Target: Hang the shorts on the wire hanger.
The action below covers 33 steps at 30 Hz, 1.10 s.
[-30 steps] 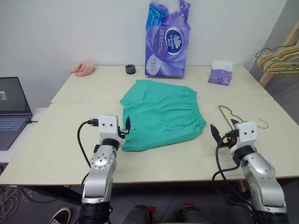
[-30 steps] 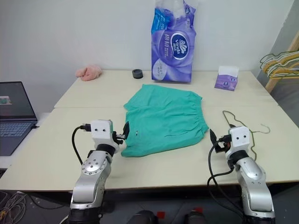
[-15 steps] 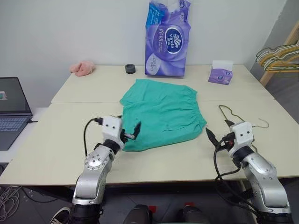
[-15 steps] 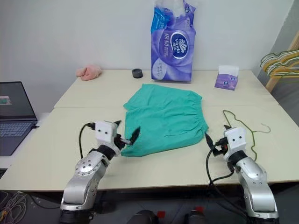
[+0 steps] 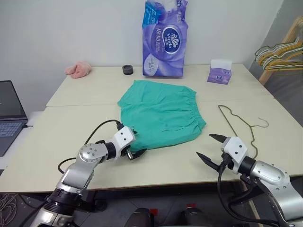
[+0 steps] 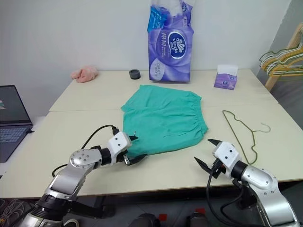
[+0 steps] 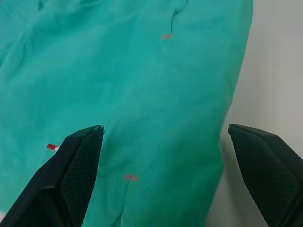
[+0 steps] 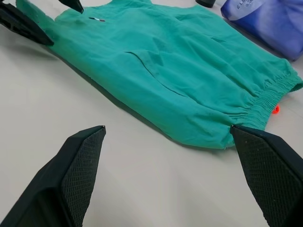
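Observation:
The teal-green shorts [image 5: 158, 113] lie flat in the middle of the table, gathered waistband to the right. My left gripper [image 5: 136, 142] is open at their near left corner. In the left wrist view one finger is over the shorts [image 7: 118, 71] and the other over bare table. Whether it touches the cloth I cannot tell. The wire hanger [image 5: 239, 124] lies flat on the table to the right of the shorts. My right gripper [image 5: 204, 145] is open and empty near the front edge, between the waistband's near corner and the hanger, pointing left at the shorts [image 8: 180, 75].
A tall purple tissue pack [image 5: 163, 38], a small purple tissue box [image 5: 219, 74], a black roll [image 5: 128, 69] and a pink cloth [image 5: 78, 70] sit along the table's back. A laptop [image 5: 9, 116] stands at the far left. Bunched hangers [image 5: 279, 49] hang at the far right.
My left arm has dropped and swung right, and its jaws have spread wide at the shorts' corner. My right gripper has drawn back and turned left. The camera has shifted too.

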{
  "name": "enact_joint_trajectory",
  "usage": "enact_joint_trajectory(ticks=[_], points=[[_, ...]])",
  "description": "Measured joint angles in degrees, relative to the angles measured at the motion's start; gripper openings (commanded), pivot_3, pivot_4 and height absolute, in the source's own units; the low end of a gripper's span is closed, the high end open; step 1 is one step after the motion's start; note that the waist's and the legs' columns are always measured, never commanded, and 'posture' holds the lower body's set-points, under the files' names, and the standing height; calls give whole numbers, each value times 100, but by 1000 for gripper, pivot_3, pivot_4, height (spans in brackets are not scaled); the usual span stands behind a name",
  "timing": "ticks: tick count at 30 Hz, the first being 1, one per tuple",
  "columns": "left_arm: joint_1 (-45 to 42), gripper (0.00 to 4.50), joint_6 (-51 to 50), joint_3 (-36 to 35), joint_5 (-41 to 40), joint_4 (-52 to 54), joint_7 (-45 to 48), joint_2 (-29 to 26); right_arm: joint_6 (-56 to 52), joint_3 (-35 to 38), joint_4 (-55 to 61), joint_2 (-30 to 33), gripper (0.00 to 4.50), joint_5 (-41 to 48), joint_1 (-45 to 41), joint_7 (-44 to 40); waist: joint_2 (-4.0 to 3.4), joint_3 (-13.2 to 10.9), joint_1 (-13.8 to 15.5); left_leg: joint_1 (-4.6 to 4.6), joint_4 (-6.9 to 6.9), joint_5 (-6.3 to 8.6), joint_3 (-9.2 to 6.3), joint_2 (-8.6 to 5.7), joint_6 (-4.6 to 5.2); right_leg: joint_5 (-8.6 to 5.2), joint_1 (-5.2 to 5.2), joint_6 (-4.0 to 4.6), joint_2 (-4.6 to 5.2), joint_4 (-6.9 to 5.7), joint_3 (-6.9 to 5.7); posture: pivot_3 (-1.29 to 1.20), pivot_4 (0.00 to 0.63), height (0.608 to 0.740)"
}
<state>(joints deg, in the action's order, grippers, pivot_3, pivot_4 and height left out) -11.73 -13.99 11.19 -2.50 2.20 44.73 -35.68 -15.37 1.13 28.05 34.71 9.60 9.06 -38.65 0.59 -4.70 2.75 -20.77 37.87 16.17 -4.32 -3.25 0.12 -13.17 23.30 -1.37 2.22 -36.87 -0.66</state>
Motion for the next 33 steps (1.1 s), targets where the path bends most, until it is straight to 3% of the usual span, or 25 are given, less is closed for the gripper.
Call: enact_joint_trajectory(ticks=[7,10,23,33], points=[[-207,4469,721,256,514,-469,90,-73,0,11,99,98,4500,-1,112,-1,-2,2,-2,1,0,1,0,1,-1,1,0,-2,2,0,0,-24,49,740],[-344,3913,983,324,667,-693,49,-37,0,11,103,120,4500,-3,110,0,-2,3,-2,2,0,1,0,1,-1,1,-1,-3,2,0,0,-31,50,740],[-660,25,1509,379,1072,-1525,-298,127,370,-5,-135,329,4500,-390,-135,-7,-1,4,-119,2,0,2,0,1,-1,2,-1,-6,2,-1,-1,-32,51,740],[-592,25,1438,324,1058,-1476,-375,207,922,-224,-710,503,4500,-1134,-507,45,-1,4,-129,2,1,2,1,-2,0,2,-1,-6,2,-2,0,3,50,740]])
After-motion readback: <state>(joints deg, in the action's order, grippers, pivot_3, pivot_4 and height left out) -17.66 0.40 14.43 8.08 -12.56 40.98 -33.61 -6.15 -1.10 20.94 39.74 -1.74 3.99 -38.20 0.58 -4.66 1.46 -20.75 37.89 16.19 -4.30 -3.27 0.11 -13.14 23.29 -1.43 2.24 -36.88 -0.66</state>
